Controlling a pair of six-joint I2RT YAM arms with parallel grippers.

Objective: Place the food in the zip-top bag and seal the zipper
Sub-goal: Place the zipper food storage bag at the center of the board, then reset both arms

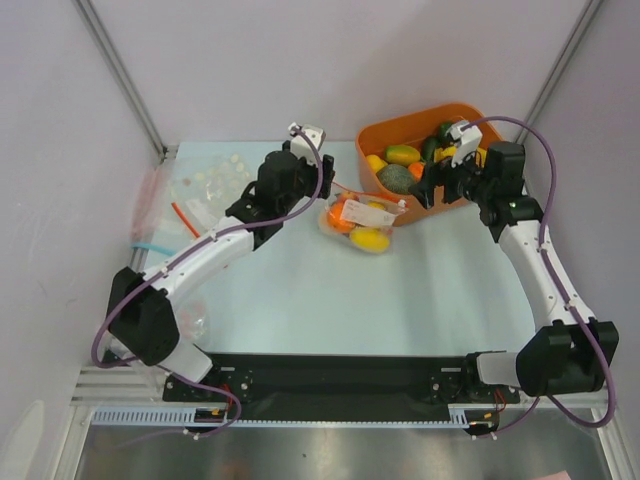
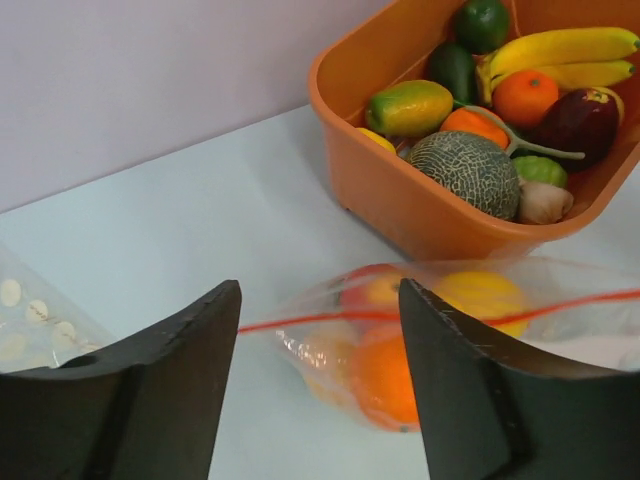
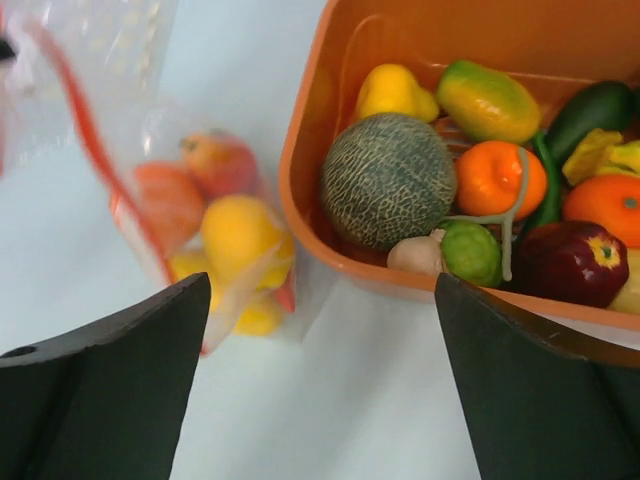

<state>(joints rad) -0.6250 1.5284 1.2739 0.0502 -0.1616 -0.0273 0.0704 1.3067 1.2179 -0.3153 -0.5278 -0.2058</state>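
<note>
**Sealing step, judged near its end.** The zip-top bag [image 1: 362, 224] is falling to the counter [image 1: 400, 300] toward its far edge, just beside the near left corner of the orange tub [image 2: 420, 215].

- **Fingers:** Your left fingers [image 2: 160, 390] stand apart above one end of the bag and grip nothing. The red zipper [image 2: 300, 322] runs across the gap between them. Your right fingers [image 3: 110, 370] are spread wide and empty, by the near rim of the tub.
- **Next move:** The strip reads as one bent line. Whether it is pressed shut along its whole length cannot be told from here. If any stretch gapes, you would need to pinch the strip squarely and run along it. Otherwise only a clean withdrawal is called for.
- **In the bag:** The food here is an orange [image 2: 385, 375], a yellow fruit [image 3: 240, 235] and a reddish one [image 3: 215, 160].
- **In the tub:** You can see a netted melon [image 3: 385, 180], bananas [image 2: 560, 50], a dark purple eggplant [image 3: 570, 262] and several other pieces.
</note>
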